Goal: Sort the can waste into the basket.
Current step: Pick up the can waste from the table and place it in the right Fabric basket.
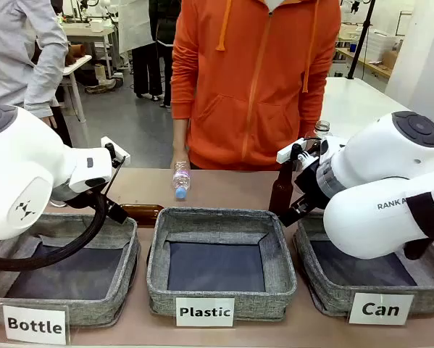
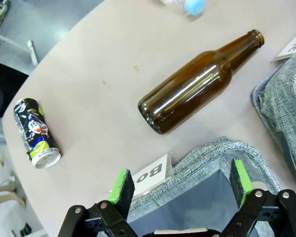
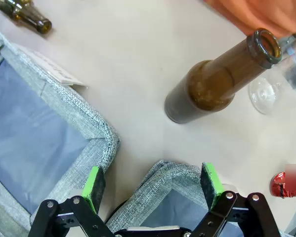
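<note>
Left end effector: fingers spread wide, nothing between the green pads. It hangs over the far rim of the Bottle basket, just above a white label.

Right end effector: fingers likewise spread, nothing held. It hangs over a far corner of the Can basket, the grey woven rim directly beneath the pads.

Dark can: lies on its side on the surface beyond the Bottle basket, near the surface's edge, silver top showing, green marks on the body. Well apart from the left end effector.

Red can: at the edge of the right wrist view, partly cut off, on the surface just outside the Can basket.

Lying brown bottle: on its side between the dark can and the Plastic basket.

Upright brown bottle: stands on the surface past the Can basket's corner, a clear vessel just beside it.

Clear bottle with blue cap: lies beyond the Plastic basket.

Person in orange hoodie: stands at the far side, one hand hanging near the clear bottle.

All three baskets show only dark lining inside.
</note>
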You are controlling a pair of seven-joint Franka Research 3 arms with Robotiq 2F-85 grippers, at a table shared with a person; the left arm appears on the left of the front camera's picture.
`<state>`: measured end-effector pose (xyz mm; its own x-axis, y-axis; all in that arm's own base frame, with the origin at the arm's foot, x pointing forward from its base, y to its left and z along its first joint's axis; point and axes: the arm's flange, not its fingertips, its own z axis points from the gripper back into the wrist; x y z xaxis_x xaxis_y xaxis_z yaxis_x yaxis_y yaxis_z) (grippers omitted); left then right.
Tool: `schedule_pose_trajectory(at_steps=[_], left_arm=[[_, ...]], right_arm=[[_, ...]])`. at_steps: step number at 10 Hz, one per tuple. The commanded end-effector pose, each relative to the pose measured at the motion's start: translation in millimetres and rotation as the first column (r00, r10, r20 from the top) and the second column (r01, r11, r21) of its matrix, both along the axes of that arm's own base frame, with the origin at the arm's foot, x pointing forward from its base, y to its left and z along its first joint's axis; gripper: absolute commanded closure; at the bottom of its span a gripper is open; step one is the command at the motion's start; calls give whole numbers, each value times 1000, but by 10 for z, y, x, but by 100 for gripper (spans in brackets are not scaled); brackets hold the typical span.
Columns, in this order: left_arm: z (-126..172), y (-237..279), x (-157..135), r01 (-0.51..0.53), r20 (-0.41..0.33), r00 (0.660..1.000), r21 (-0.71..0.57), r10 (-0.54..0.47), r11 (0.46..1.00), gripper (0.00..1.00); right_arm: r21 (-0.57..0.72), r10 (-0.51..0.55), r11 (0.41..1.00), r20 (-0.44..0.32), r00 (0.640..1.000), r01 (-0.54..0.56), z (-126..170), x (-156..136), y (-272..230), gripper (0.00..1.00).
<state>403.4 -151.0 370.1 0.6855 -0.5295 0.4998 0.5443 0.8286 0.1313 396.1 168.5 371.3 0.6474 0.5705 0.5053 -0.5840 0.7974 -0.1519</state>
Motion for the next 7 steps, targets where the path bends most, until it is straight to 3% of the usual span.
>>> schedule_pose_trajectory(at_steps=[1,7], left_arm=[[1,0,0,0,0,1000,0,0,1000,0],[1,0,0,0,0,1000,0,0,1000,0]], right_arm=[[0,0,1000,0,1000,0,0,0,0,0],[0,0,1000,0,1000,0,0,0,0,0]])
